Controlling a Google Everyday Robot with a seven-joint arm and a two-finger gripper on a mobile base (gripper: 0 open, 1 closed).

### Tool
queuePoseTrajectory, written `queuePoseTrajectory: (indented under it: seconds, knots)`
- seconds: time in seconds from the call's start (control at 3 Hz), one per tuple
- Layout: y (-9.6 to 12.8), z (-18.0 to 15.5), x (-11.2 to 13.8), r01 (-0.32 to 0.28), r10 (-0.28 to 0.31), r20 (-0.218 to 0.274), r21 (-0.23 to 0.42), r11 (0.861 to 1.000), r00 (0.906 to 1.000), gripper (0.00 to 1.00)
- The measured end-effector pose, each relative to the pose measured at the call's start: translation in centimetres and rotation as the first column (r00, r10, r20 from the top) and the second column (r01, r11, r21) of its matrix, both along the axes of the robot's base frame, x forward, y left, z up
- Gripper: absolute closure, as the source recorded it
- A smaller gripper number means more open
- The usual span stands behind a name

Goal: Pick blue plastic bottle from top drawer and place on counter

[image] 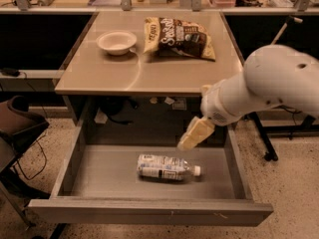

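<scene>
Tool (185, 143) over open top drawer (149, 212), near lying blue plastic bottle (164, 167)

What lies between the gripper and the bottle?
Nothing: in the camera view, only drawer floor separates the bottle from the gripper hanging over the drawer.

One top drawer (149, 212), holding one blue plastic bottle (167, 167). One counter (149, 76), bearing one white bowl (116, 42) and one snack bag (179, 38). One robot arm (269, 83) with one gripper (193, 134), poised over the drawer's rear right, above the bottle's cap end.
</scene>
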State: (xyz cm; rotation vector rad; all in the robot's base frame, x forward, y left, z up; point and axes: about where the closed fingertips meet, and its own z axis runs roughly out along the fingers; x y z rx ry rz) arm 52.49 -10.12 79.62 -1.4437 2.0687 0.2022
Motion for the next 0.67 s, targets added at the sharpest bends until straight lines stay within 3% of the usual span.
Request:
queuePoseTrajectory:
  seconds: [0.33,0.67]
  knots:
    - [3.58,-3.61,2.18,-0.01,0.01,-0.001,0.107,0.994,0.9999,0.0]
    - [3.86,-4.58,2.48,0.001,0.0,-0.004,0.124,0.992,1.0,0.0]
